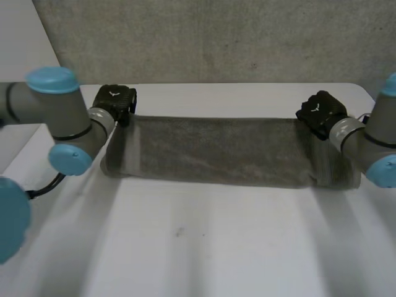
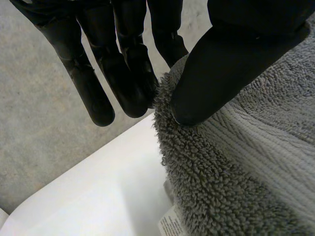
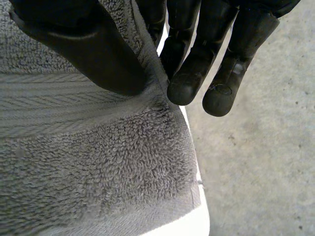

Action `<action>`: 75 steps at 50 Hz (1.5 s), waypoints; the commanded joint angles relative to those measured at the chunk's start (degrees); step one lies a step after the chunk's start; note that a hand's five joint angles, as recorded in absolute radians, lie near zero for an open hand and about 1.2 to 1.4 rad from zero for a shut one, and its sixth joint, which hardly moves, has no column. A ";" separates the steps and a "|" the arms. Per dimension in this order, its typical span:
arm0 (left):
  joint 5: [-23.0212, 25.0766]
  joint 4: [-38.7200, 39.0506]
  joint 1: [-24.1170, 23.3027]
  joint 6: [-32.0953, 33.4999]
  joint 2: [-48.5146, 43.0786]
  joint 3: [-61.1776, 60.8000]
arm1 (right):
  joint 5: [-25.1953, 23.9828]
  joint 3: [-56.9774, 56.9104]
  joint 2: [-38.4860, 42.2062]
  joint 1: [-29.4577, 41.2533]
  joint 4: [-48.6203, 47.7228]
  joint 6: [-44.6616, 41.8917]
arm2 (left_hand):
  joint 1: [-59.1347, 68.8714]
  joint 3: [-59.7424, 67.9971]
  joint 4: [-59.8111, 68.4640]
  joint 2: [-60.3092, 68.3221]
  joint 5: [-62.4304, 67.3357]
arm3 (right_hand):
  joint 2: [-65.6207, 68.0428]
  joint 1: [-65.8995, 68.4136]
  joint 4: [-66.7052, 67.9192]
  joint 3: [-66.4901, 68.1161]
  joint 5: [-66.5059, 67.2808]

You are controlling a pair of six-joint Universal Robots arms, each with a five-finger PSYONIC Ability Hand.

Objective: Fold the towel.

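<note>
nearest, the white surface [image 1: 185, 247] spreads out in front of the robot. further in, the grey towel [image 1: 210, 151] stretches across it as a long narrow band, with its near edge resting on the surface and its far edge taken at both ends. the left hand [image 1: 114, 102] is at the far left corner, where straight fingers [image 2: 128, 73] and the thumb [image 2: 221, 64] pinch the terry edge between them. a white label [image 2: 172, 227] shows just below that grip. the right hand [image 1: 318, 111] has the far right corner the same way, with its thumb on one face and its fingers on the other. beyond stands a concrete wall [image 1: 216, 37]. whether the band was already doubled before this fold cannot be told. by the look of it both corners are secured and this fold is nearly made: the far edge only needs laying down, then releasing.
</note>
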 commanded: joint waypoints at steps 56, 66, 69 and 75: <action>2.53 -1.86 0.13 -5.39 21.59 -23.12 | 2.37 10.35 -15.55 -5.46 21.13 31.04 | -58.03 -59.76 -59.88 -59.78 -59.05 | -65.36 -66.17 -66.09 -65.48 -67.28; 2.53 5.28 0.31 -5.39 28.29 -35.19 | 2.01 20.31 -13.79 -8.55 9.16 30.86 | -58.03 -59.76 -59.88 -59.78 -59.05 | -53.91 -54.72 -54.64 -54.03 -55.83; 2.53 6.59 0.39 -5.39 28.90 -37.13 | 2.01 21.36 -11.42 -8.99 6.35 30.51 | -58.03 -59.76 -59.88 -59.78 -59.05 | -49.37 -50.17 -50.10 -49.49 -51.29; 2.53 7.21 0.57 -5.39 29.08 -38.80 | 2.80 20.22 -6.76 -10.39 4.42 30.07 | -58.03 -59.76 -59.88 -59.78 -59.05 | -27.00 -27.80 -27.73 -27.12 -28.92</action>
